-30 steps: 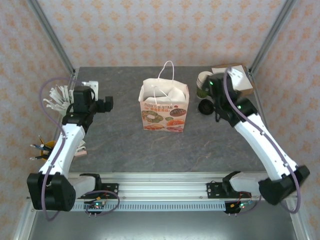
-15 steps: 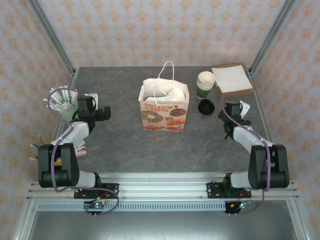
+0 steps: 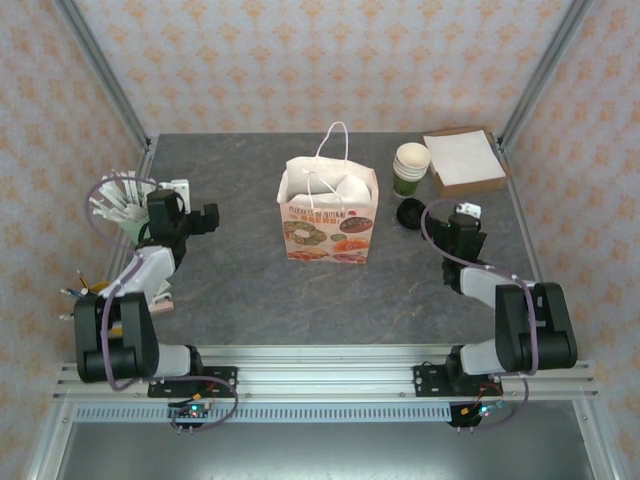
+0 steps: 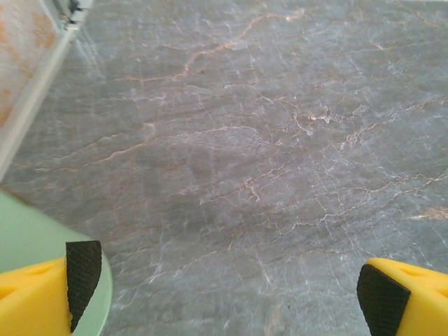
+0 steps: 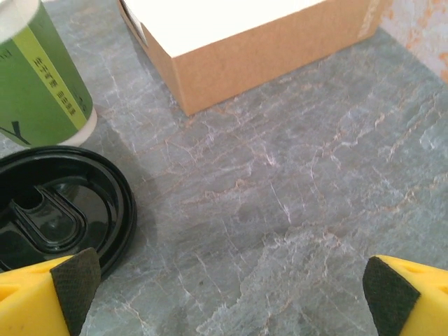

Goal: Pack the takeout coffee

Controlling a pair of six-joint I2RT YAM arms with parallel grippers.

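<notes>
Writing: green cup [image 5: 38, 77] carries dark lettering on a lime stripe, too cropped to read. Paper bag [image 3: 328, 220] has print on its front, too small to read.

Black lid [image 5: 59, 213] lies flat just in front of the cup, near the cardboard box [image 5: 266, 35] in the far right corner.

Right gripper [image 5: 227, 287] gapes wide beside the lid, holding nothing. Left gripper [image 4: 231, 287] is also wide and empty, with the mint cup [image 4: 28, 238] at its left finger.

Table [image 3: 250, 290] is bare either side of the bag.

Bare table [image 3: 235, 290] flanks the paper bag [image 3: 328, 225] (standing mid-table).
</notes>
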